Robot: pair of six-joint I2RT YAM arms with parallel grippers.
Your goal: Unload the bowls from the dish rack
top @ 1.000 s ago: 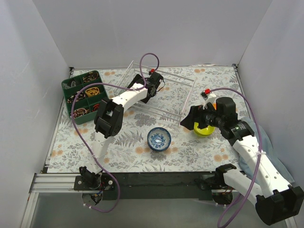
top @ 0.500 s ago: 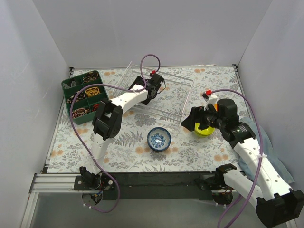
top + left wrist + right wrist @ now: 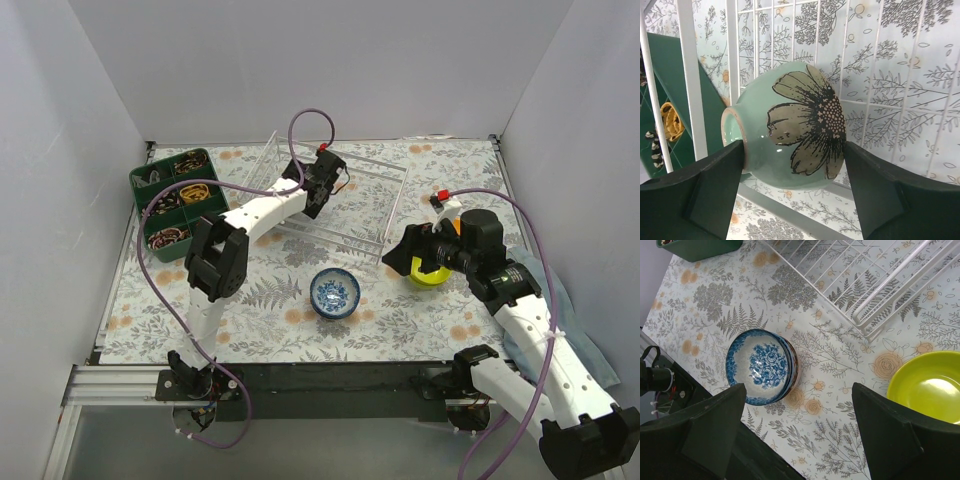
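My left gripper (image 3: 318, 186) reaches into the white wire dish rack (image 3: 352, 198). It is shut on a pale green bowl (image 3: 790, 125) with a dark flower print, which lies on its side between the fingers (image 3: 715, 185) over the rack's bars (image 3: 756, 40). My right gripper (image 3: 402, 256) is open and empty above the table, between a blue-and-white bowl (image 3: 334, 293) and a lime-yellow bowl (image 3: 430, 271). In the right wrist view the blue-and-white bowl (image 3: 762, 365) seems nested in another bowl, and the lime-yellow bowl (image 3: 930, 385) stands at the right. The other bowls are out of view.
A dark green compartmented tray (image 3: 175, 200) with small items stands left of the rack. The rack's near corner (image 3: 865, 315) lies just beyond my right gripper. A blue cloth (image 3: 560, 310) hangs at the table's right edge. White walls enclose three sides.
My left arm's elbow has swung left and its gripper has shifted slightly farther back over the rack. My right gripper has hardly moved.
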